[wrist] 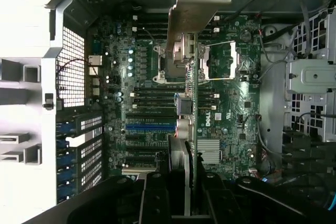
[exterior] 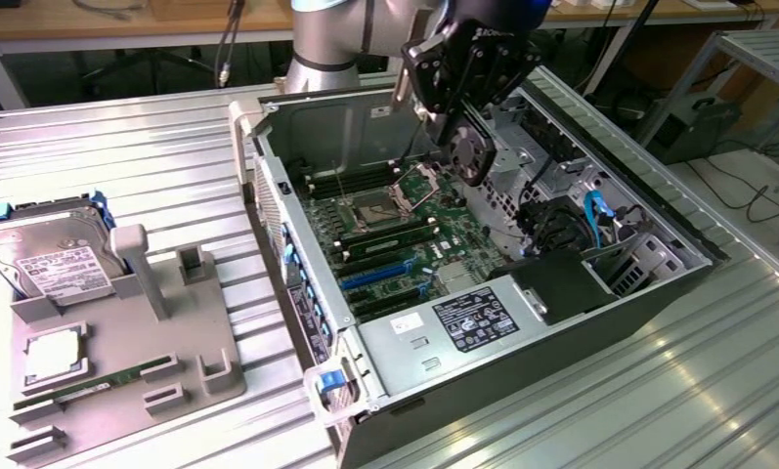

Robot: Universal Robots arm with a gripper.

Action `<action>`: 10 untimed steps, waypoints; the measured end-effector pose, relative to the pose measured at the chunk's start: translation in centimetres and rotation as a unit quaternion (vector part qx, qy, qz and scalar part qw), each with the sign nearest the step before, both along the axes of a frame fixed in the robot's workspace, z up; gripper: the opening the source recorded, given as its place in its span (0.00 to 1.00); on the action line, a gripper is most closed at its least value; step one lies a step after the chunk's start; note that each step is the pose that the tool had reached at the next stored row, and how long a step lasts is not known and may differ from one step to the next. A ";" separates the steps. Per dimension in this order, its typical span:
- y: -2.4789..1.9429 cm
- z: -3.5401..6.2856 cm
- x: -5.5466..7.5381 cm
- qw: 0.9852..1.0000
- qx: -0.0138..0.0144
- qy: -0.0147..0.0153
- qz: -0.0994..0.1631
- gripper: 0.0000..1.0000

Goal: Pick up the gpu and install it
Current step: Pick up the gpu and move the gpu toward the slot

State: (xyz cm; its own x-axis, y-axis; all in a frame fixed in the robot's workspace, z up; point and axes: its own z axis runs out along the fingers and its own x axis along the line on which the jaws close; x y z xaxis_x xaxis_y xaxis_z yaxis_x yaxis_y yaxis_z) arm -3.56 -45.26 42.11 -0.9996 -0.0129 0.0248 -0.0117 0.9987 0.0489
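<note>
My gripper (exterior: 457, 115) hangs above the open computer case (exterior: 275, 210), shut on the gpu (exterior: 471, 153). The card is upright, and its black round fan faces the exterior view's left-front. It is in the air over the motherboard (exterior: 389, 230), near the CPU socket, touching nothing below. In the wrist view the gpu (wrist: 195, 14) is edge-on between my fingers (wrist: 157, 198), its pale metal bracket at the far end. Beneath it lie the motherboard (wrist: 147, 66) and its blue expansion slots (wrist: 149, 128). The gripper (wrist: 187, 184) clamps the card's near edge.
A grey parts fixture (exterior: 167, 342) on the exterior view's left holds a hard drive (exterior: 50, 264), a CPU (exterior: 53, 354) and a RAM stick (exterior: 96, 384). Inside the case sit the power supply (exterior: 461, 322), a drive cage (exterior: 559, 147) and blue cables (exterior: 595, 210).
</note>
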 end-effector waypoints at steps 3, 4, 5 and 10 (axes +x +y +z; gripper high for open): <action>0.00 -0.10 0.1 1.000 0.000 -0.005 0.005 0.28; 0.00 -0.10 0.1 1.000 0.000 -0.005 0.006 0.28; 0.00 -0.10 0.1 1.000 0.000 -0.005 0.006 0.28; 0.00 -0.11 0.1 1.000 0.000 -0.005 0.006 0.28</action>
State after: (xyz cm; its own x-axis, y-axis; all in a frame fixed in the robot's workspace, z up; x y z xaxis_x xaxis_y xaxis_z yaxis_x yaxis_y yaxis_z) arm -3.41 -45.26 42.00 -0.9996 -0.0242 0.0143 -0.0235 0.9985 0.0488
